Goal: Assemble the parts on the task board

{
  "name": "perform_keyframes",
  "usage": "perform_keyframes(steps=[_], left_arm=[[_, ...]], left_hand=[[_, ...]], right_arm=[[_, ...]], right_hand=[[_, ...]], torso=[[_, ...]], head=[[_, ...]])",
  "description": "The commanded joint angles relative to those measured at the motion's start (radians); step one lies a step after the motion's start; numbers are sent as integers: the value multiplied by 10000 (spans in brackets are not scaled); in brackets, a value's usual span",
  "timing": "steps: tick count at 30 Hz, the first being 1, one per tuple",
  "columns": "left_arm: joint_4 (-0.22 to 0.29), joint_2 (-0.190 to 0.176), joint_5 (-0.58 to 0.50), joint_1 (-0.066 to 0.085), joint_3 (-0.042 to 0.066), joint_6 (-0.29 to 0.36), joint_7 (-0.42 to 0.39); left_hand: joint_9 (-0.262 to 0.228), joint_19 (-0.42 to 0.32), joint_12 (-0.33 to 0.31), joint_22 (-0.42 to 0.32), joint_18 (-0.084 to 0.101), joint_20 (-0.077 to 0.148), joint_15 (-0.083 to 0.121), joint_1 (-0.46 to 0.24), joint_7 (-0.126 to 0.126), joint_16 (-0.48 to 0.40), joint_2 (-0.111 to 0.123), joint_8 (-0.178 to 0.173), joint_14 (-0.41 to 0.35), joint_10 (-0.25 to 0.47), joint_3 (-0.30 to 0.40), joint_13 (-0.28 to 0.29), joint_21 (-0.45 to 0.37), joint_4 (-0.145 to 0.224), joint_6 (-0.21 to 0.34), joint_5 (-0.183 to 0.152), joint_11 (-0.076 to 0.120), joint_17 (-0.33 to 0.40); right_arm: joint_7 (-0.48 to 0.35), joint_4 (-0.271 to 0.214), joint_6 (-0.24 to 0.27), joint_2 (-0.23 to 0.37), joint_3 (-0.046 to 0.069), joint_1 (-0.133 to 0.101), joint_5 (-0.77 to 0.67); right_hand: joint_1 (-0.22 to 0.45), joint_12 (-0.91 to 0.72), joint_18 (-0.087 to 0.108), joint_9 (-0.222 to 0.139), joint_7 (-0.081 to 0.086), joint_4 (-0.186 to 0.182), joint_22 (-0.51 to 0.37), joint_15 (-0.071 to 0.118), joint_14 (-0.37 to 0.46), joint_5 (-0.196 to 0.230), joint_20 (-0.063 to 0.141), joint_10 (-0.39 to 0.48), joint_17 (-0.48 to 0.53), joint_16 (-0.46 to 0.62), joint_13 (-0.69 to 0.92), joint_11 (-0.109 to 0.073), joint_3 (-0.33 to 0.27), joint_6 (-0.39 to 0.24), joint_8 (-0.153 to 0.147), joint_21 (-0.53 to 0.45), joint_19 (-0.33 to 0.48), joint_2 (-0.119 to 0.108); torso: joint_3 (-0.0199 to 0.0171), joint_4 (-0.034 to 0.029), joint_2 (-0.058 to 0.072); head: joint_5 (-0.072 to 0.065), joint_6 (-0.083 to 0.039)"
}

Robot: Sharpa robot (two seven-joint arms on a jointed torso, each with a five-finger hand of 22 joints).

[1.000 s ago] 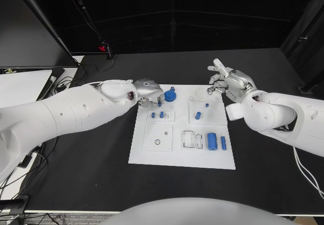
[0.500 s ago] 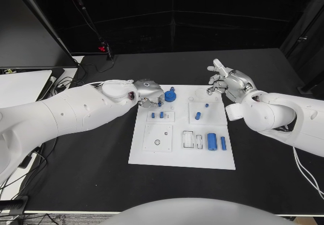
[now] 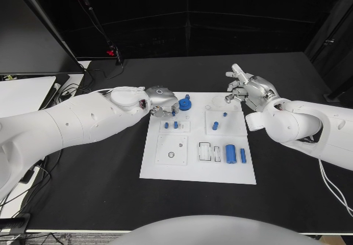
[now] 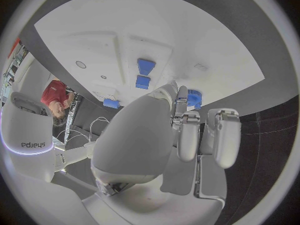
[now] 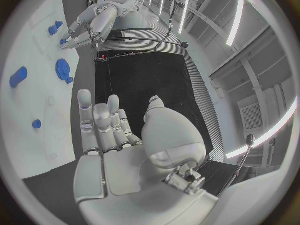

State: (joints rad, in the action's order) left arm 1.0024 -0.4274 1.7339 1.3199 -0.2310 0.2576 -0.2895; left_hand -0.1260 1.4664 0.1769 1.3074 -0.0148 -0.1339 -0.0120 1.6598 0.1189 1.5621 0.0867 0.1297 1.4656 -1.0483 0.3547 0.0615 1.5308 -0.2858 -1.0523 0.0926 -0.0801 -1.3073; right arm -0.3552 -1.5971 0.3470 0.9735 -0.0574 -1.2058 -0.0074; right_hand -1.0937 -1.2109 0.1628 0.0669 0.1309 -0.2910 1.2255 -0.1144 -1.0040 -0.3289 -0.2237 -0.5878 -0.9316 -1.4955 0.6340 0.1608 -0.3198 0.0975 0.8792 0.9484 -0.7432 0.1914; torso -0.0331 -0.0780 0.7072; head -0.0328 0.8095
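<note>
Reaching: left hand (image 3: 160, 100) at the task board (image 3: 197, 171) beside the blue gear (image 3: 185, 104), fingers curled, grip perhaps empty; cannot tell.
Right hand (image 3: 246, 91): fingers apart, holding nothing.
Next: careful fingertip alignment.

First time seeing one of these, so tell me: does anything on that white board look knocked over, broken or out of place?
Nothing stands out. The blue parts sit tidily on the task board, which lies flat.

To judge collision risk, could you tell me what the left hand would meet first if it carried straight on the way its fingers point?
Probably the blue gear beside the left hand; depth is unclear.
</note>
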Motion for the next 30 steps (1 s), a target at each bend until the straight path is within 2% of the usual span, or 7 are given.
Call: perform_keyframes(steps=[1,19,30], left_arm=[[9,10,79,-90,-56,-426,-252],[3,13,79,-109,-57,-407,-358],[-16,22,79,-115,-57,-443,-241]], left_hand=[[-2,523,-48,2434,-3,75,1,-60,-6,-68,55,-8,739,68,3,1,-43,3,-27,-57,4,-1867],[118,485,-117,2420,-13,54,-50,-95,70,-96,191,-272,689,1,-18,2,-84,4,432,-48,-46,-1754],[141,450,-200,2407,-23,56,-23,-65,134,-120,240,-303,646,114,-7,-3,-117,25,514,-37,-68,-1652]], right_arm=[[-59,-27,-101,2,6,-15,18],[-31,-44,-93,18,6,-15,18],[-23,-40,-98,17,6,-15,18]], right_hand=[[-67,46,200,-10,1076,7,-16,6,59,-36,-17,20,8,40,-10,22,-23,-33,64,-57,85,44],[-70,45,200,-9,1082,6,-23,3,55,-38,-20,16,4,41,-28,27,-19,-22,69,-58,90,49],[-70,45,200,-9,1082,6,-23,3,55,-38,-20,16,4,41,-28,27,-19,-22,69,-58,90,49]], torso=[[-3,-4,1],[-4,-3,1],[3,-1,1]], head=[[-9,-2],[-10,2],[-15,10]])
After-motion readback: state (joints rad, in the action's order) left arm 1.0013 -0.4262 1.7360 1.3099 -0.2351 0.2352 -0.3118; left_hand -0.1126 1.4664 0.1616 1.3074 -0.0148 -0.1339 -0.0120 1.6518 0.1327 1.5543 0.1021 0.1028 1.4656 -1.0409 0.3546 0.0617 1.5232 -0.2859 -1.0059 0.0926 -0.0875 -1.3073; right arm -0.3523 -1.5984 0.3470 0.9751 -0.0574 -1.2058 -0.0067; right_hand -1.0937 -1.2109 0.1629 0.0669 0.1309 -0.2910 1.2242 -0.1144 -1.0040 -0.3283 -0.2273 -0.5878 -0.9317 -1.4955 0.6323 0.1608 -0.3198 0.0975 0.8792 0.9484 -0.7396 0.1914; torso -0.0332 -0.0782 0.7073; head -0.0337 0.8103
